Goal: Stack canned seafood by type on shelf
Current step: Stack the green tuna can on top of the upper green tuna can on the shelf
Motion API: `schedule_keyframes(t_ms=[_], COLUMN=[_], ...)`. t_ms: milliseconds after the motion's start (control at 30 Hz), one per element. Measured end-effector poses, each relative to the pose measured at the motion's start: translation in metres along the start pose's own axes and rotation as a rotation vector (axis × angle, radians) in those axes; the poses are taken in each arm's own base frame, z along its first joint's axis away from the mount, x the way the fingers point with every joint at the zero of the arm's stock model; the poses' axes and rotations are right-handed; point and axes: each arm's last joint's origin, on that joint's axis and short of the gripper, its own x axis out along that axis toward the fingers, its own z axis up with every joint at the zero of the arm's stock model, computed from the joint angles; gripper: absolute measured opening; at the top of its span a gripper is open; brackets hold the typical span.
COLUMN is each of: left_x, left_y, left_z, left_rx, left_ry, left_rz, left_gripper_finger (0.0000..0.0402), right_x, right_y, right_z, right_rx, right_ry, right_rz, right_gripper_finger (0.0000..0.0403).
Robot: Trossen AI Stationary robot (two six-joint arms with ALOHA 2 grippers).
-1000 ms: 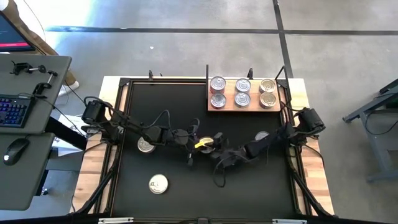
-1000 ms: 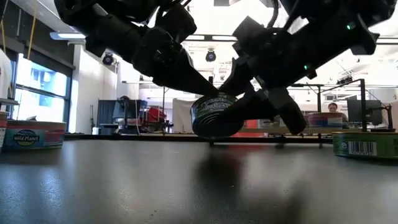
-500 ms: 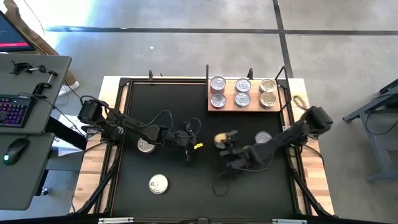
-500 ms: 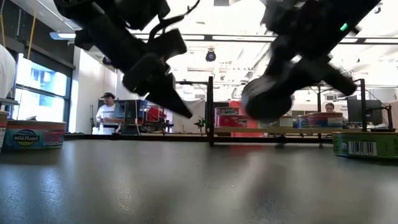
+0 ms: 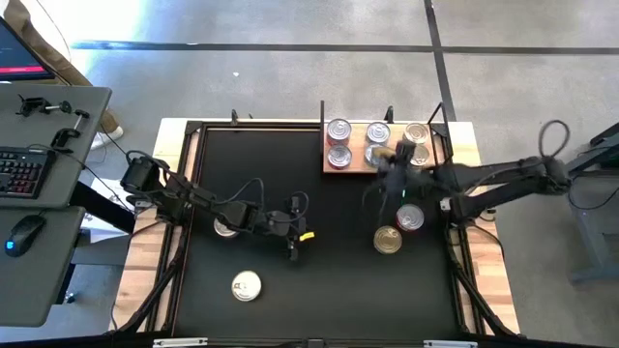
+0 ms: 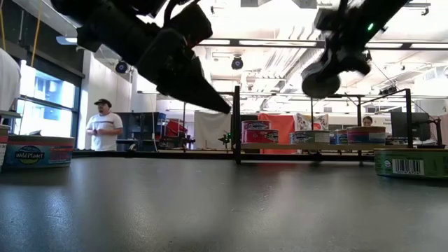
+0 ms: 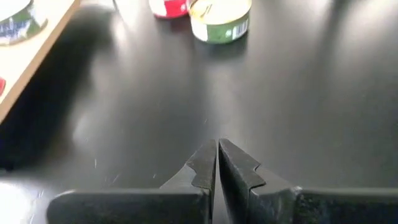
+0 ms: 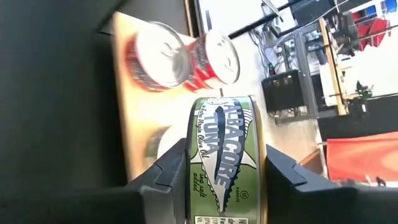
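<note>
My right gripper (image 5: 389, 160) is shut on a green-labelled tuna tin (image 8: 224, 168), held in the air over the near edge of the wooden shelf (image 5: 356, 167). Several tins stand on the shelf: silver-lidded ones (image 5: 338, 131) with red sides (image 8: 155, 59) and gold-lidded ones (image 5: 416, 133). On the black mat (image 5: 261, 174) rest two silver tins (image 5: 225, 226) (image 5: 246, 285), a red-sided tin (image 5: 410, 218) and a gold tin (image 5: 388, 240). My left gripper (image 5: 295, 240) is shut and empty, a little above the mat's middle. My right gripper pinches the tuna tin between its two fingers (image 8: 168, 171), one on each flat face, so the green label on its side wall (image 8: 219, 149) faces the wrist camera. The tin stands on edge and is lifted clear, high above the mat (image 6: 318, 82).
Thin black posts (image 5: 322, 111) stand at the shelf's edges. A black frame rail (image 5: 451, 242) runs along the mat's right side. A desk with keyboard and mouse (image 5: 24, 174) stands left of the table. A person (image 6: 103, 126) stands in the room behind.
My left gripper has let go of the tuna tin at the mat's middle and drawn back a little toward the left edge. My right gripper has carried the tin up and toward the far right, from the mat's middle to over the shelf's near edge.
</note>
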Motion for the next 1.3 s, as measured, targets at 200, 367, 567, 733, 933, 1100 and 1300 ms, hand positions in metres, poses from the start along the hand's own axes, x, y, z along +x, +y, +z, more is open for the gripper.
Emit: schedule_keyframes(t_ms=[200, 367, 567, 733, 933, 1100, 1300], left_x=[-0.001, -0.001, -0.001, -0.002, -0.002, -0.002, -0.002], left_y=[-0.004, -0.004, -0.004, -0.006, -0.008, -0.008, -0.008], left_z=[0.005, 0.005, 0.005, 0.005, 0.005, 0.004, 0.004], left_rx=[0.01, 0.008, -0.008, -0.012, -0.002, -0.001, 0.0], left_ry=[-0.051, -0.055, -0.055, -0.055, -0.053, -0.051, -0.05], left_rz=[-0.01, -0.01, -0.01, -0.017, -0.021, -0.021, -0.021], left_gripper_finger=[0.0012, 0.0012, 0.0012, 0.0012, 0.0012, 0.0012, 0.0012], right_x=[0.066, 0.105, 0.135, 0.144, 0.144, 0.144, 0.143], right_y=[-0.02, -0.034, -0.039, -0.035, -0.033, -0.033, -0.029], right_z=[-0.03, -0.05, -0.061, -0.064, -0.065, -0.065, -0.069], right_rx=[-0.077, -0.098, -0.083, -0.03, -0.003, 0.025, 0.008], right_ry=[-0.083, -0.048, 0.02, 0.065, 0.076, 0.078, 0.113], right_rz=[-0.058, -0.139, -0.073, -0.052, -0.044, -0.042, -0.006], right_gripper_finger=[0.0116, 0.0116, 0.0118, 0.0166, 0.0207, 0.0231, 0.0266])
